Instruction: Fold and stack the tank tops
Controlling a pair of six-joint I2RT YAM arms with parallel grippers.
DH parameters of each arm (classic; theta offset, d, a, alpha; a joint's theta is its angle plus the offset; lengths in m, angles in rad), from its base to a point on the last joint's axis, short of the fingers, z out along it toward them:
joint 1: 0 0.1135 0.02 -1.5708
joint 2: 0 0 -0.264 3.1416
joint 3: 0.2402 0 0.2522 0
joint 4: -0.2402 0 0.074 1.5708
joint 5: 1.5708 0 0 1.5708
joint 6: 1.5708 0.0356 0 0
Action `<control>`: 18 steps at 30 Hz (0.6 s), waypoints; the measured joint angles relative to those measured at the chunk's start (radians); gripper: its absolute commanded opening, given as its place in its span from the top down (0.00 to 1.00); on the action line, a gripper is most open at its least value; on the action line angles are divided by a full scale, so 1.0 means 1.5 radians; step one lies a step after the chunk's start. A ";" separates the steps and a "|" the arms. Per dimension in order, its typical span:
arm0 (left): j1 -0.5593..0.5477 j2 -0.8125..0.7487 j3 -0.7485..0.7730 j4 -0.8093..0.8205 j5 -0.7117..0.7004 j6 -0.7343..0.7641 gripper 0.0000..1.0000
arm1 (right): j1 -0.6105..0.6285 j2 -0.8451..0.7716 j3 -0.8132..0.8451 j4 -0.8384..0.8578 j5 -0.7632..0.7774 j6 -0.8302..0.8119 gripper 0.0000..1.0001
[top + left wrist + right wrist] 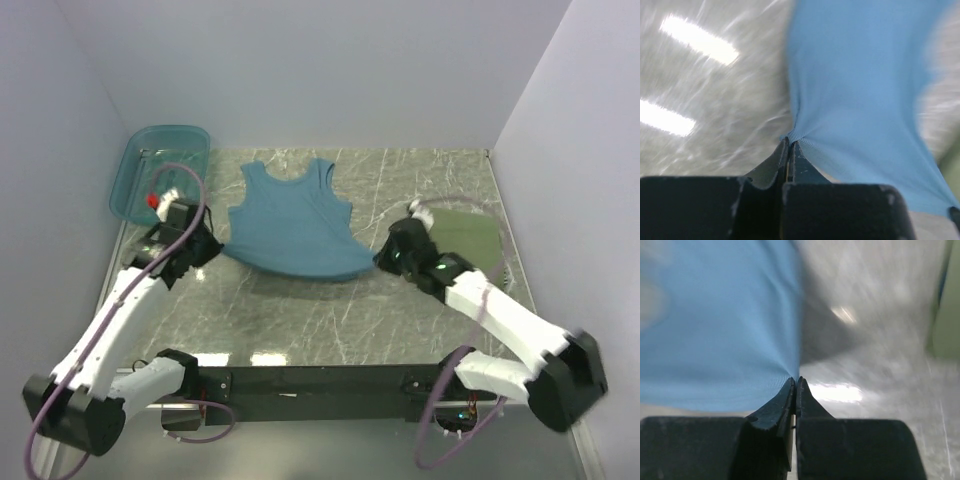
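The left gripper [789, 142] has its jaws pinched tight on a hem corner of the teal-blue tank top [295, 225]. The right gripper [795, 380] clamps the opposite hem corner the same way, with fabric puckering at both tips. The hem runs taut between them, and the rest of the top spreads over the grey marbled surface [330, 310] with its straps toward the far wall. Just right of that top lies the olive green tank top [470, 235] (it looks folded). Beyond the top's left shoulder sits a teal plastic basin [133, 165].
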 measured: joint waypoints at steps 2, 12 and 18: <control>0.002 -0.026 0.072 -0.013 0.010 0.018 0.99 | 0.000 -0.072 0.093 -0.060 0.021 -0.025 1.00; 0.003 -0.121 0.399 0.005 0.065 0.052 0.99 | 0.001 -0.231 0.482 -0.169 0.012 -0.143 1.00; 0.004 -0.129 0.451 0.060 0.074 0.043 0.99 | -0.004 -0.166 0.583 -0.191 -0.040 -0.209 1.00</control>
